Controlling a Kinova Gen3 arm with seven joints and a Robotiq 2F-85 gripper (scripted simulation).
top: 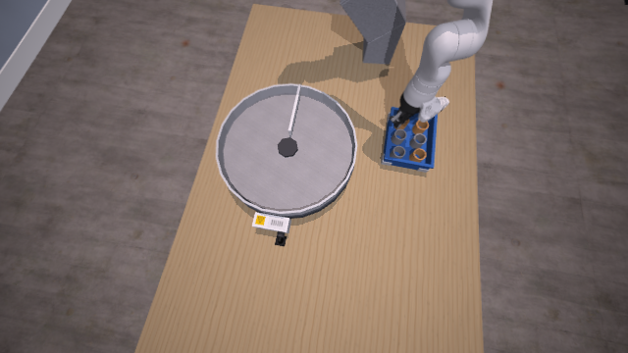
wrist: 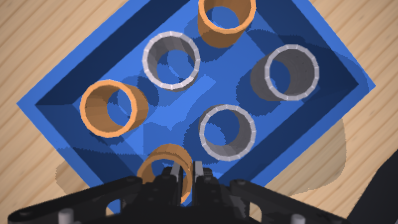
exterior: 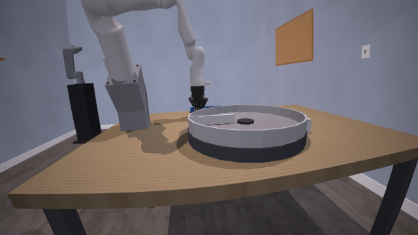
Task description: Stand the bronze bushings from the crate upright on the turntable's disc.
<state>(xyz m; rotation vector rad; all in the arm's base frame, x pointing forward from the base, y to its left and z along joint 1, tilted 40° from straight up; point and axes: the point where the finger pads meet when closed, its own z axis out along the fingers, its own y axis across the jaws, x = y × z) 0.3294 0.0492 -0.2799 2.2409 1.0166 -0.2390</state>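
Observation:
The blue crate [top: 408,162] [wrist: 325,37] stands on the table to the right of the turntable, and in the exterior view only a sliver of it [exterior: 213,106] shows behind the rim. It holds three bronze bushings and three steel ones [wrist: 171,60] [wrist: 291,71] [wrist: 227,132], all upright. Two bronze bushings [wrist: 114,108] [wrist: 226,20] [top: 420,126] [top: 418,155] stand free. My gripper [wrist: 187,173] [top: 399,119] [exterior: 198,105] reaches into the crate's back left corner, shut on the wall of the third bronze bushing [wrist: 159,166]. The turntable's grey disc [top: 265,152] [exterior: 271,121] is bare around its black hub [top: 287,147] [exterior: 245,121].
A raised rim [top: 223,167] rings the disc, and a white bar [top: 294,110] [exterior: 212,118] runs from rim to hub. The arm's grey base [top: 378,29] [exterior: 128,104] stands behind. A black stand [exterior: 84,111] is on the floor to the left. A label plate [top: 271,222] sits at the turntable's front.

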